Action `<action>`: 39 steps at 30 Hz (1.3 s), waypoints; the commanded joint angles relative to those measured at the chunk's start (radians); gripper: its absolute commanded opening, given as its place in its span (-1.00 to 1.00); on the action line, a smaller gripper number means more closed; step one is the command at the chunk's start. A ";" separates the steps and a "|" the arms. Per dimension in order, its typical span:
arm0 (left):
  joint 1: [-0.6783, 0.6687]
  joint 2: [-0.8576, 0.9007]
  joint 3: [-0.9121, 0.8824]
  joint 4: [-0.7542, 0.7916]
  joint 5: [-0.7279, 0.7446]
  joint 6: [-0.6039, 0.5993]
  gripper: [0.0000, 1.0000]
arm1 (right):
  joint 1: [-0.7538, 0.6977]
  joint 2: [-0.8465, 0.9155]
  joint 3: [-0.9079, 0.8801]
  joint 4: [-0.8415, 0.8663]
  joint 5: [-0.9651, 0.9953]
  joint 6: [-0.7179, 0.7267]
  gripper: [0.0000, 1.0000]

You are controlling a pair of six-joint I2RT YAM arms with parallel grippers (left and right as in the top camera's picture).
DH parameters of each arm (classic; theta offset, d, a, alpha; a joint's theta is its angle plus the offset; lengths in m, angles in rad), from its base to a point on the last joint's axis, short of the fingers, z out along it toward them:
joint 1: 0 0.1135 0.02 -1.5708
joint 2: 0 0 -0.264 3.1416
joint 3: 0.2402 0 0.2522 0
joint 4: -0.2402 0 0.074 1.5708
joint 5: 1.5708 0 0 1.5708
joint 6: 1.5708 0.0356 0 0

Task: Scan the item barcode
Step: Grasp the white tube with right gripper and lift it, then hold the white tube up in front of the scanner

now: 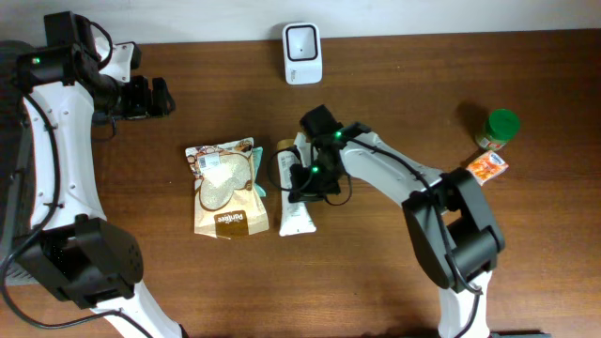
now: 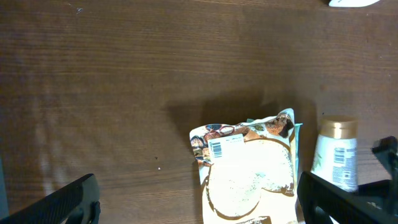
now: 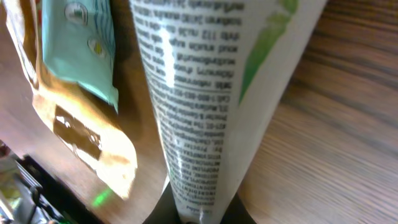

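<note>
Between the jaws of the right gripper (image 1: 305, 180), clamped tight, sits the white tube (image 1: 299, 216), long axis pointing at the scanner (image 1: 301, 40) ahead; left gripper (image 1: 155, 97) is gaping, way farther off.

Cannot read the print on the white tube (image 3: 205, 93) from the right wrist: blurred, glare-streaked, cut off at top and bottom. Hides most of the right gripper's fingers (image 3: 160, 208) behind that tube, leaving only dark slivers at the lower edge. Cuts the teal packet (image 3: 81, 56) at the top edge there. Loses the lower part of the brown pouch (image 2: 249, 174) at the bottom of the left wrist view, and clips the white scanner (image 2: 353, 2) at the top. Shows a barcode sticker (image 2: 216, 148) too small to read.
</note>
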 commanded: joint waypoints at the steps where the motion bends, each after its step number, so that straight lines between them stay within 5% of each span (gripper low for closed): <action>1: -0.003 -0.023 0.006 -0.001 0.008 0.016 0.98 | -0.027 -0.116 0.001 -0.013 -0.004 -0.131 -0.92; 4: -0.003 -0.023 0.006 -0.001 0.008 0.016 0.98 | -0.040 -0.145 0.001 -0.029 -0.078 -0.167 -0.92; 10: -0.003 -0.023 0.006 -0.001 0.008 0.016 0.98 | -0.154 -0.240 0.001 -0.046 -0.556 -0.363 -0.92; 23: -0.003 -0.023 0.006 -0.001 0.008 0.016 0.98 | -0.275 -0.525 0.001 -0.069 -0.605 -0.233 -0.92; 30: -0.003 -0.023 0.006 -0.001 0.008 0.016 0.98 | -0.253 -0.510 0.139 -0.196 -0.214 -0.069 -0.92; 36: -0.003 -0.023 0.006 -0.001 0.008 0.016 0.98 | -0.167 -0.262 0.715 -0.508 0.117 -0.204 -0.92; 39: -0.003 -0.023 0.006 -0.001 0.008 0.016 0.98 | -0.112 -0.097 0.948 -0.529 0.391 -0.320 -0.92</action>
